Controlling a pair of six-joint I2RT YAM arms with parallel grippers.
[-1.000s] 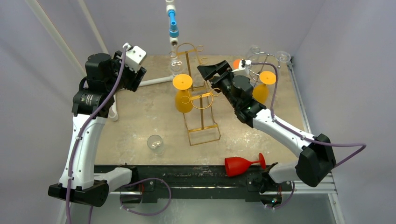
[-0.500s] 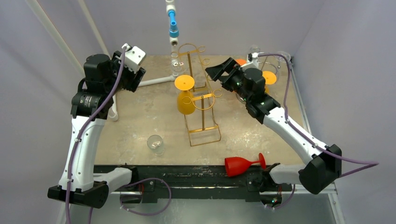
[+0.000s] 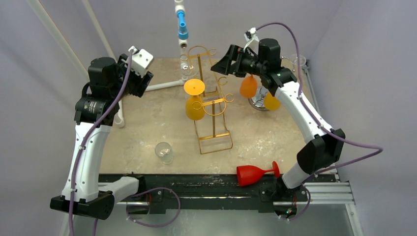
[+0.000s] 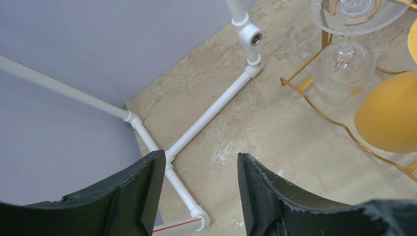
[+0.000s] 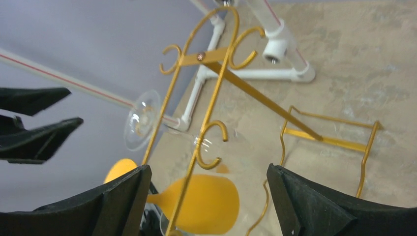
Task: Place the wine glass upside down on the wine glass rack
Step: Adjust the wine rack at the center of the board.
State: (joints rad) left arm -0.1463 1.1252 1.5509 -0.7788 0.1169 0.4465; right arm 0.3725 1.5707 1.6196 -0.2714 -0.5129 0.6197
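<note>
The right end effector [image 3: 220, 60] is spread wide and empty, its arm stretched high over the back of the mottled tabletop [image 3: 147, 125], beside the single gold wire rack [image 3: 212, 102]; the left end effector [image 4: 196, 194] is partly spread on nothing, its arm folded upright at the left. One glossy yellow wine glass [image 3: 194, 107] hangs bowl-down on the rack, one clear glass [image 4: 342, 69] beside it; one red glass [image 3: 253, 173] lies sideways at the near edge.
</note>
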